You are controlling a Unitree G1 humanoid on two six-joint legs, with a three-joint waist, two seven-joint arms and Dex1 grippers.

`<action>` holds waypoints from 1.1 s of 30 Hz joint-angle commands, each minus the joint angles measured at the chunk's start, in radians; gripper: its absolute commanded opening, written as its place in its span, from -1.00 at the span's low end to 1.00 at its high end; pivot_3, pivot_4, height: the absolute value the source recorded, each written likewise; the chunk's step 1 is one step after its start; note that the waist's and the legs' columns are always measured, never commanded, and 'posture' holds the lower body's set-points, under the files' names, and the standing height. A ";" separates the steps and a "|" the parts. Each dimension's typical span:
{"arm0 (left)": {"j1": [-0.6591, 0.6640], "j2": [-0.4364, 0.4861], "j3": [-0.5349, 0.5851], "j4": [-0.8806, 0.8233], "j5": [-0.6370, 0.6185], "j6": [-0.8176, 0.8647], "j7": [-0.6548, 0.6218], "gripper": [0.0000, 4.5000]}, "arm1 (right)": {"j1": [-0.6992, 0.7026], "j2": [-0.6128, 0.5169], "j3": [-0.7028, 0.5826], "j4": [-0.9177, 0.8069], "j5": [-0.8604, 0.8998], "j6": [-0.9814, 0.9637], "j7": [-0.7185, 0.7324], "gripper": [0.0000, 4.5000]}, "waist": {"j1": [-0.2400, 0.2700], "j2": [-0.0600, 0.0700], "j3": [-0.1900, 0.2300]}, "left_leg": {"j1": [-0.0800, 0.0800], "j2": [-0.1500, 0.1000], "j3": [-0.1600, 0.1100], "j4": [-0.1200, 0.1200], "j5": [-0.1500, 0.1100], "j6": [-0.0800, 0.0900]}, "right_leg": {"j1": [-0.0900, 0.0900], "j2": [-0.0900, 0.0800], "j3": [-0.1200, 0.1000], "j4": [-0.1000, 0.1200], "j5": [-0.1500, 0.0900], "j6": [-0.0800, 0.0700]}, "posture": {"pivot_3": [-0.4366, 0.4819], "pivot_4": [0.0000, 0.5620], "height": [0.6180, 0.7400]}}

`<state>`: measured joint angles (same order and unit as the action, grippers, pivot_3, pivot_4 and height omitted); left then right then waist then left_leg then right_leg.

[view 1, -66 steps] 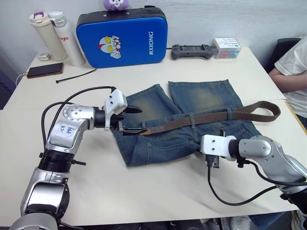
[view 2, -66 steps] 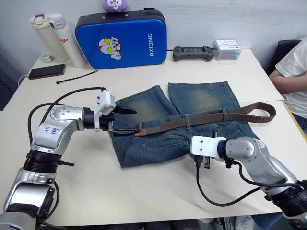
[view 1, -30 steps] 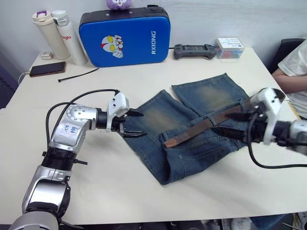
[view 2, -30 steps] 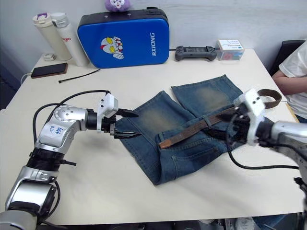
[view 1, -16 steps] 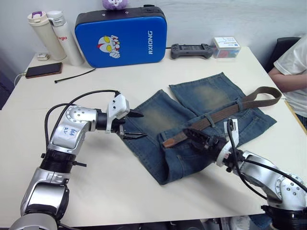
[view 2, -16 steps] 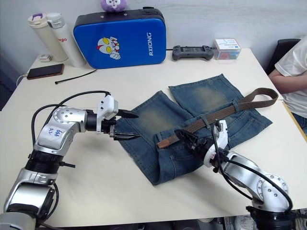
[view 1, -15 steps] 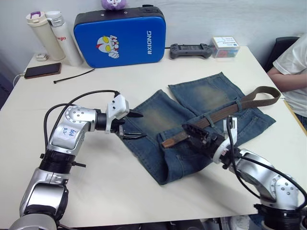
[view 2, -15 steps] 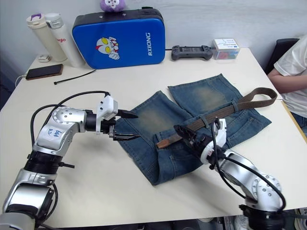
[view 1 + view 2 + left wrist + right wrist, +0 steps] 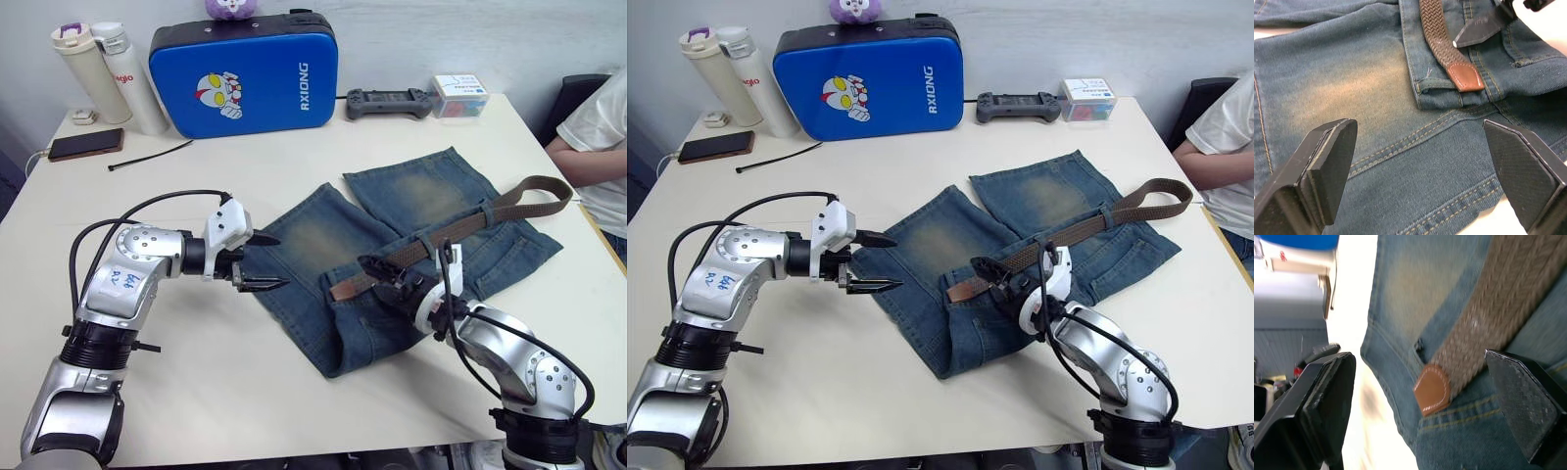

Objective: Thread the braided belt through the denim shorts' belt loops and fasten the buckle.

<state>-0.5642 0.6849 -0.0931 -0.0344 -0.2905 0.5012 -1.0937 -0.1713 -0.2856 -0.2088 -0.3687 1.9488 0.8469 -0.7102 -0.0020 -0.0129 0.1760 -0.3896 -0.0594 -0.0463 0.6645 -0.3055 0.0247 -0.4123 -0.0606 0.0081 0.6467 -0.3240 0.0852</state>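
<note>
The denim shorts (image 9: 411,250) lie flat and slanted mid-table. The braided belt (image 9: 460,227) runs across their waistband, under a belt loop (image 9: 424,243), from a tan leather tip (image 9: 341,290) to a curl past the far right edge (image 9: 549,188). I cannot make out the buckle. My right gripper (image 9: 377,275) hovers open just over the belt's tip end, and the tip (image 9: 1432,389) lies between its fingers (image 9: 1327,401) in the right wrist view. My left gripper (image 9: 280,261) stands open at the shorts' left edge, pointing at the tip (image 9: 1464,78), with nothing in it.
Along the back stand a blue case (image 9: 245,69), two bottles (image 9: 98,69), a phone (image 9: 83,145), a black cable tie (image 9: 147,155), a game controller (image 9: 389,101) and a small box (image 9: 462,96). A person (image 9: 598,127) sits at the right table edge.
My right gripper has swung in from the shorts' right side and now sits over the belt's tip end. My left gripper has drawn back slightly to the left. Shorts and belt lie more slanted than before.
</note>
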 commanded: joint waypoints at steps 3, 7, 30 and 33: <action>-0.008 0.005 0.017 -0.031 -0.011 -0.007 0.010 1.00 | 0.000 -0.011 -0.025 0.011 0.023 0.062 0.029 1.00 | 0.000 0.000 0.000 | 0.000 0.000 0.000 0.000 0.000 0.000 | 0.000 0.000 0.000 0.000 0.000 0.000 | -0.05 -0.47 1.00; -0.017 0.009 0.016 -0.034 -0.013 -0.003 0.009 1.00 | 0.009 0.001 -0.007 0.032 0.023 0.072 0.023 1.00 | -0.001 0.000 0.000 | 0.000 0.000 0.000 0.000 0.000 0.000 | 0.000 0.000 0.000 0.000 0.000 0.000 | -0.05 -0.47 1.00; -0.038 0.033 0.023 -0.009 -0.002 -0.017 0.012 1.00 | -0.080 0.049 -0.068 0.209 0.023 0.076 0.109 -0.22 | -0.002 0.000 0.000 | 0.000 0.000 0.000 -0.001 0.000 0.000 | -0.001 0.000 0.000 0.000 0.000 0.000 | -0.05 -0.47 1.00; -0.039 0.030 0.022 -0.007 -0.003 -0.015 0.017 1.00 | -0.097 0.024 -0.075 0.207 0.023 0.054 0.123 -0.84 | -0.003 0.001 0.000 | 0.000 0.000 0.000 -0.001 0.000 0.000 | -0.001 0.000 0.000 0.000 0.000 0.000 | -0.05 -0.47 1.00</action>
<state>-0.5880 0.7067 -0.0938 -0.0261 -0.2877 0.4982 -1.0804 -0.2532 -0.2399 -0.2516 -0.1443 1.9534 0.9170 -0.6082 -0.0046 -0.0124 0.1763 -0.3897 -0.0593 -0.0458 0.6638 -0.3056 0.0247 -0.4129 -0.0606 0.0083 0.6470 -0.3241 0.0851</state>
